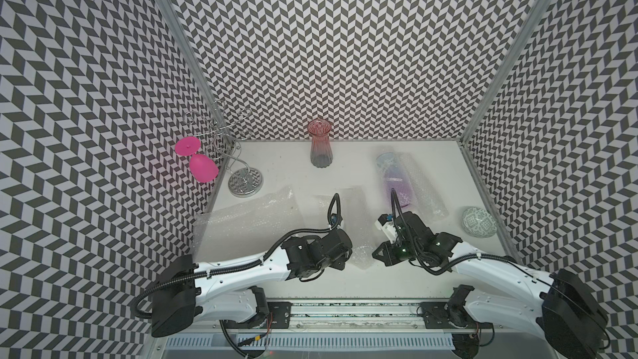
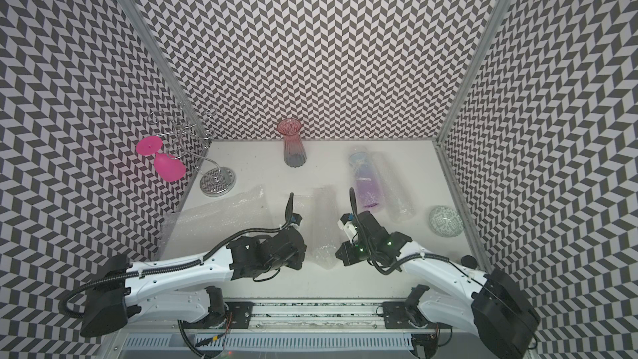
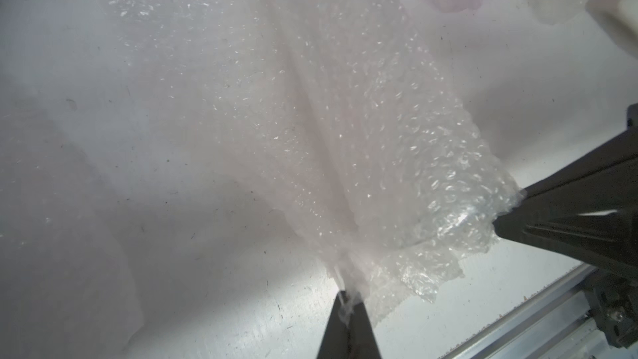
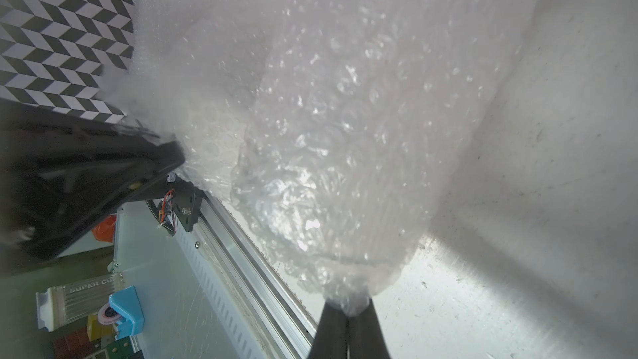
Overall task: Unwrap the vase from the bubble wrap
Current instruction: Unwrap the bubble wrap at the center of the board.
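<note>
The left tool (image 3: 345,300) and right tool (image 4: 348,305) each pinched the near end of the wrap (image 1: 355,222) lying mid-way across the desk (image 1: 293,174), so pulling apart might tear it, slip it free, or knock the vase (image 1: 397,181) lying nearby.

Both arms are the same build: left arm (image 1: 248,276) and right arm (image 1: 490,271) have white shells, small screws and black joint housings. Black corrugated conduit (image 1: 221,270) loops off each shoulder. Green LEDs (image 1: 400,254) are lit on the right wrist. Left gripper (image 3: 348,300) and right gripper (image 4: 348,309) have black tapered wedge fingers.
</note>
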You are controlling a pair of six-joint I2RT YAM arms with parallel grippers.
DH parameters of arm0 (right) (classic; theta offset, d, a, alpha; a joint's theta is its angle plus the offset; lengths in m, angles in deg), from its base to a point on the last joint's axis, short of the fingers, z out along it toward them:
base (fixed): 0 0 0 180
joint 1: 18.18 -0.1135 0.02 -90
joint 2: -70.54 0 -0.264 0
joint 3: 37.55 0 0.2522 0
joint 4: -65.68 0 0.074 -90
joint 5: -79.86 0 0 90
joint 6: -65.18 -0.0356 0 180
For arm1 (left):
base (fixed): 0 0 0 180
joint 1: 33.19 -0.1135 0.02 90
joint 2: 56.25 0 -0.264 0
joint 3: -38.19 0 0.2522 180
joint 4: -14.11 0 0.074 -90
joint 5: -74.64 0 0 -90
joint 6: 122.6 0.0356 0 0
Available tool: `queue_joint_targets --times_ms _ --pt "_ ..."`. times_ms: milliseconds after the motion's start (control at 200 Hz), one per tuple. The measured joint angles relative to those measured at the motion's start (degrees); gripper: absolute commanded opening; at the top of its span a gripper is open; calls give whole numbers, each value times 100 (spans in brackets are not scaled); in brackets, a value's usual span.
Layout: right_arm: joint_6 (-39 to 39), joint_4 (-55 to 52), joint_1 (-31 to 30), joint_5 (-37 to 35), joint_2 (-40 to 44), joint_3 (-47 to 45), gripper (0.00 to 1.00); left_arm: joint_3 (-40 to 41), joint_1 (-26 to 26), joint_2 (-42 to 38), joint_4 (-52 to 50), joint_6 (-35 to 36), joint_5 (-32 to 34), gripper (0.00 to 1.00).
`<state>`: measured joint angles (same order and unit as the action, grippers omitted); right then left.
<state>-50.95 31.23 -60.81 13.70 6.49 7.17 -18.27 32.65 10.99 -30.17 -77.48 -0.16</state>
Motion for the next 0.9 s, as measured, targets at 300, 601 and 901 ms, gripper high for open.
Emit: queue_joint_targets --times_ms 300,601,901 --pt "66 -544 -2 -275 140 295 43 772 -22 -651 76 -367 -470 6" --pt "466 -1082 -2 -1099 -380 2024 80 667 -216 -1016 -221 -474 -848 90" --pt "927 -1211 0 -1853 -2455 3233 81 299 -2712 -1222 -398 354 -1534 100"
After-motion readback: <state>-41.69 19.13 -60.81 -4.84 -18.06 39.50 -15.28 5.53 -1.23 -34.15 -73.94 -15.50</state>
